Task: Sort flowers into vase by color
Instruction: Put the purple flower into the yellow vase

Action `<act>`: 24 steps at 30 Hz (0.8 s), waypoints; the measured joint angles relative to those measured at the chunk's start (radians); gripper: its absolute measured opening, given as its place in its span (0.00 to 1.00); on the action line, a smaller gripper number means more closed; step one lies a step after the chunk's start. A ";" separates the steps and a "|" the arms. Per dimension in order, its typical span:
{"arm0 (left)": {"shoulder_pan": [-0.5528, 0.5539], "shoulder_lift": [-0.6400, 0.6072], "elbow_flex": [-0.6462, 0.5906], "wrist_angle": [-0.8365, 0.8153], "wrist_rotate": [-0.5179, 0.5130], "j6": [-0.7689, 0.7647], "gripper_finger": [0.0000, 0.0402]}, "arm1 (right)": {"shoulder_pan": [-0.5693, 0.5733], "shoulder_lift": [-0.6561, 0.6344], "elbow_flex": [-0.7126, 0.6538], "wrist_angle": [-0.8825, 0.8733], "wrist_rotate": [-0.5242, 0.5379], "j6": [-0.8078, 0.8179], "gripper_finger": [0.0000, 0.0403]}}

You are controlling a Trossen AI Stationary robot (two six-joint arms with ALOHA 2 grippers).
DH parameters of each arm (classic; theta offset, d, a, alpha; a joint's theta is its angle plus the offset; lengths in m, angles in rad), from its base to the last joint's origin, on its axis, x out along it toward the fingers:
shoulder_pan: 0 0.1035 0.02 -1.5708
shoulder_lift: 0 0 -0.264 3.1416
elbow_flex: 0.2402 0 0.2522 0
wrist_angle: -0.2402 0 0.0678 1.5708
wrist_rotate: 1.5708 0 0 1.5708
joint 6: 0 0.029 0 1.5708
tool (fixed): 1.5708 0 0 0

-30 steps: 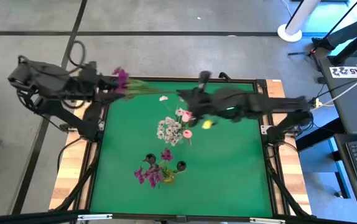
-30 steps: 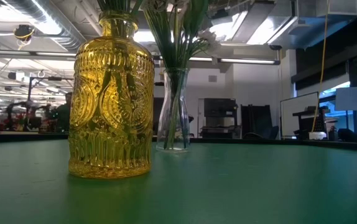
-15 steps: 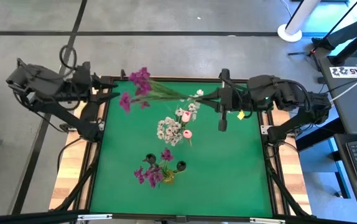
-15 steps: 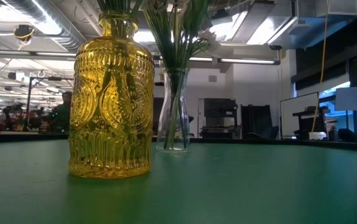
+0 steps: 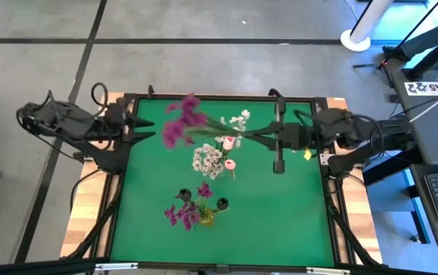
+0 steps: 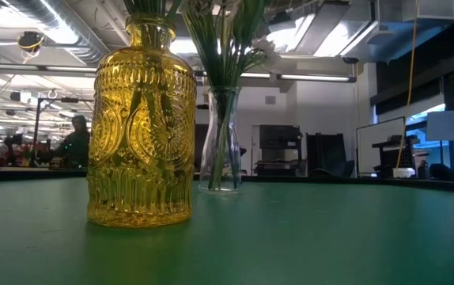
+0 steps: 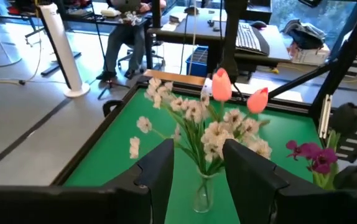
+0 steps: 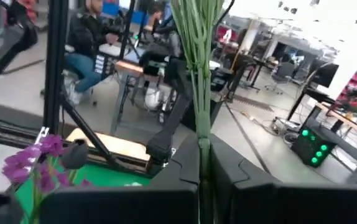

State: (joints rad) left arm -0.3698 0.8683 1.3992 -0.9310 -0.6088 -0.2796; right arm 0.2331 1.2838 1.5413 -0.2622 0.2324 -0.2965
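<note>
The left gripper (image 7: pixel 194 171) hangs partly open and empty at the table's (image 5: pixel 280 214) left edge. Right of it, a purple flower bunch (image 5: pixel 182 122) juts over the mat, its green stalks pinched in the right gripper (image 8: pixel 202 177).

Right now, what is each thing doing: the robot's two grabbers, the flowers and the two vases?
Right gripper: shut on the bunch of green stalks.
Bunch of green stalks with magenta blossoms: held in the air above the table.
Left gripper: open, empty.
Clear glass vase: upright, holding flowers.
Yellow glass vase: upright, holding stems.
</note>
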 joint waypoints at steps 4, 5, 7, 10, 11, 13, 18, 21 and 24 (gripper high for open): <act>0.000 -0.036 -0.097 0.060 0.001 0.001 0.34 | 0.002 -0.132 -0.223 0.220 -0.016 0.013 0.02; 0.000 -0.041 -0.117 0.077 0.001 0.001 0.34 | 0.002 -0.164 -0.284 0.299 -0.026 0.021 0.02; 0.000 -0.047 -0.143 0.100 0.002 0.001 0.34 | 0.002 -0.223 -0.407 0.457 -0.059 0.046 0.02; 0.000 -0.048 -0.163 0.139 0.001 0.001 0.34 | 0.002 -0.263 -0.592 0.735 -0.093 0.088 0.02; 0.000 -0.048 -0.168 0.150 0.001 0.001 0.34 | 0.002 -0.266 -0.652 0.820 -0.096 0.096 0.02; 0.000 -0.048 -0.176 0.176 0.001 0.002 0.34 | 0.003 -0.252 -0.750 0.996 -0.127 0.116 0.02; 0.000 -0.044 -0.183 0.193 0.003 0.002 0.34 | 0.003 -0.164 -0.913 1.338 -0.192 0.188 0.02; 0.000 -0.040 -0.183 0.244 0.061 0.002 0.34 | 0.003 -0.094 -0.936 1.452 -0.199 0.209 0.03; 0.000 -0.011 -0.183 0.361 0.139 0.037 0.34 | 0.003 -0.011 -0.920 1.506 -0.199 0.221 0.03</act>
State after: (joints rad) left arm -0.3700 0.8577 1.2163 -0.5699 -0.4696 -0.2425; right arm 0.2360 1.2727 0.6209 1.2436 0.0330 -0.0757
